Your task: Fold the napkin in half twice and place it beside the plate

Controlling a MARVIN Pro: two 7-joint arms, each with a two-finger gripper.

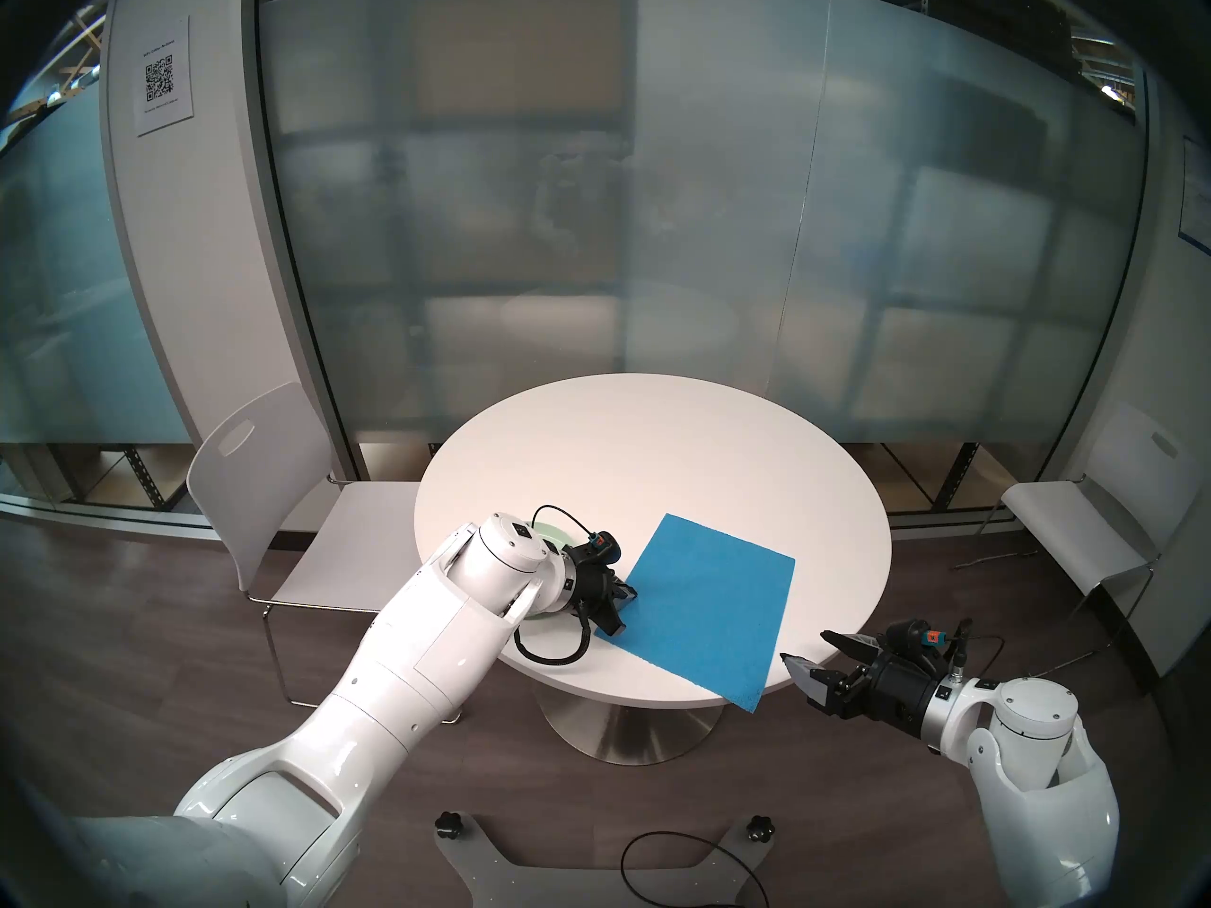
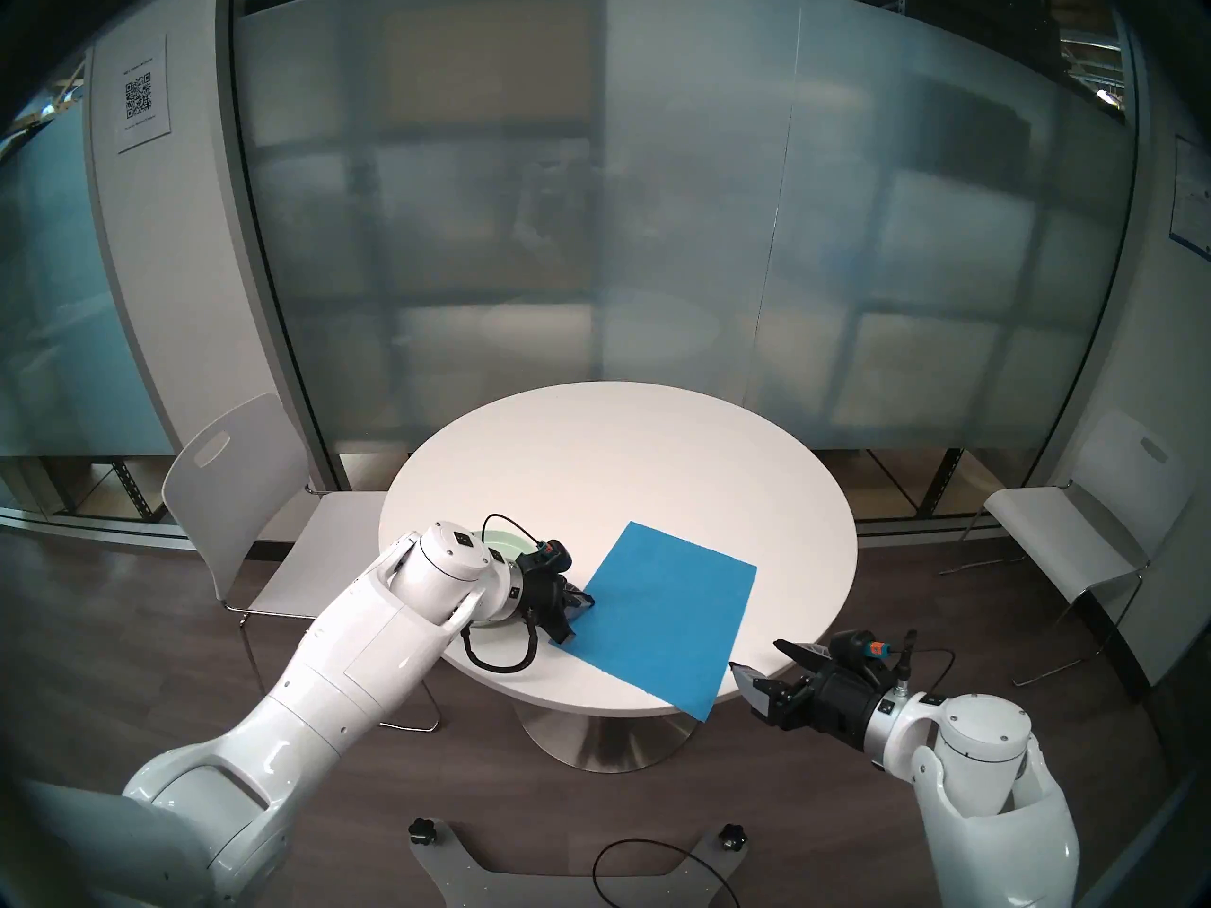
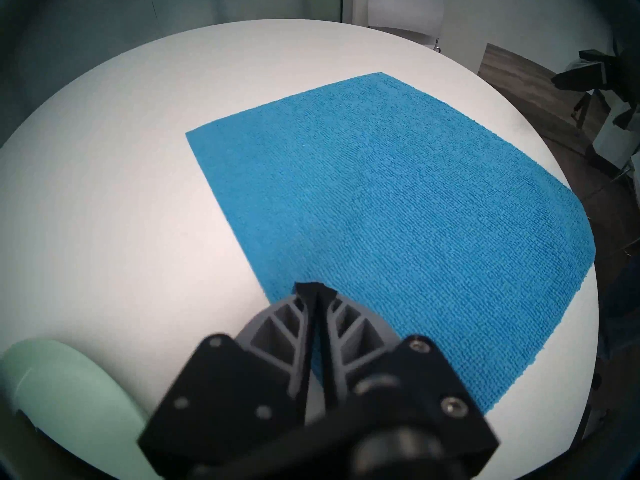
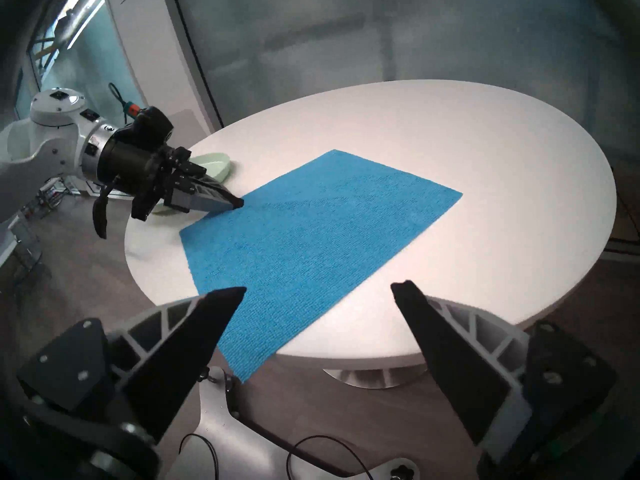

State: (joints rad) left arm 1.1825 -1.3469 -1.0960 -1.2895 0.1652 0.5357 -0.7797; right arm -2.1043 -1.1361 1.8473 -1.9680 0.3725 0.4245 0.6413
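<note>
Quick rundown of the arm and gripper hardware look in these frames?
Both arms have glossy white rounded shells with silver flange rings. The left gripper and right gripper have black bodies, with grey ribbed, triangular fingers faced in black. A black wrist camera with an orange-and-teal connector sits atop each, and a looping black cable hangs by the left wrist. Small black square markings dot the joint caps.

Round white worktop [image 1: 655,441] on a metal pedestal foot. Bright blue napkin [image 1: 708,605] spread flat across the near right part, one corner hanging over the near edge. Pale mint-green plate [image 4: 214,162] on the near left part, just beside the napkin's left edge, mostly hidden in the head views.
</note>
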